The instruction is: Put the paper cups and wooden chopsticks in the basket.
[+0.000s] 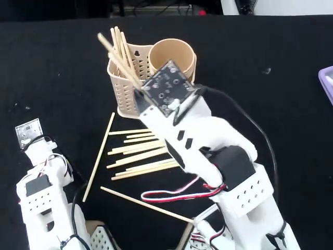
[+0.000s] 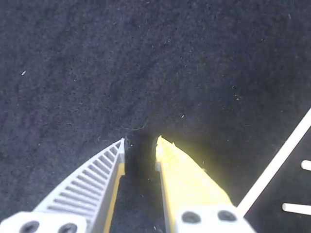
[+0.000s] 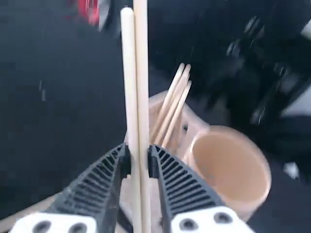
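Now, right jaws tight on two chopsticks [image 3: 141, 73] over the basket [image 1: 124, 96]; left jaws seemingly slightly apart.

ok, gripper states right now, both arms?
Left gripper: slightly open, holding nothing.
Right gripper: closed on two wooden chopsticks.

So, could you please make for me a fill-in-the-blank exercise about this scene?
1. The right gripper is shut on two wooden ____.
2. The loose chopsticks lie on the ____ table.
3. The left gripper is open and holds ____.
4. Other chopsticks stand in the perforated ____.

Missing words: chopsticks; black; nothing; basket.
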You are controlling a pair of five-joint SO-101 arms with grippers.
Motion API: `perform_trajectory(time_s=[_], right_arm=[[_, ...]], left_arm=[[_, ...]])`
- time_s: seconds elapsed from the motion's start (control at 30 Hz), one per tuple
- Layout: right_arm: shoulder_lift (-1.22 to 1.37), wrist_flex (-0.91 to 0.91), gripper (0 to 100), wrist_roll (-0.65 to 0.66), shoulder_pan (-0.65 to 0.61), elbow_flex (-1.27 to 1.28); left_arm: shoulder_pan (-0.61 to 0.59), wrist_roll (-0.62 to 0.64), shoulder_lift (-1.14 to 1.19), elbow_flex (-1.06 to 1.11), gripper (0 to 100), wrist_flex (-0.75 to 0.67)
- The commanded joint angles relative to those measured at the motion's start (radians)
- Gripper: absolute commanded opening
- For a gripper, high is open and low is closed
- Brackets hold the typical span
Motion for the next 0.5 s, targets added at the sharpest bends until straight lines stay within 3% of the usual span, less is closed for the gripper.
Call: perform_trajectory(time_s=[0.0, 0.3, 0.47], right_arm=[[0.107, -0.160, 1.1, -0.012, 0.012, -0.054], [0.278, -0.595, 1.1, -0.140, 0.012, -0.117], [0.392, -0.649, 1.1, -0.189, 0.012, -0.223]], left_arm=[[-0.010, 0.012, -0.014, -0.025, 11, -0.011], [-0.007, 0.012, -0.014, -0.027, 11, -0.009], [-0.010, 0.012, -0.014, -0.027, 11, -0.009]])
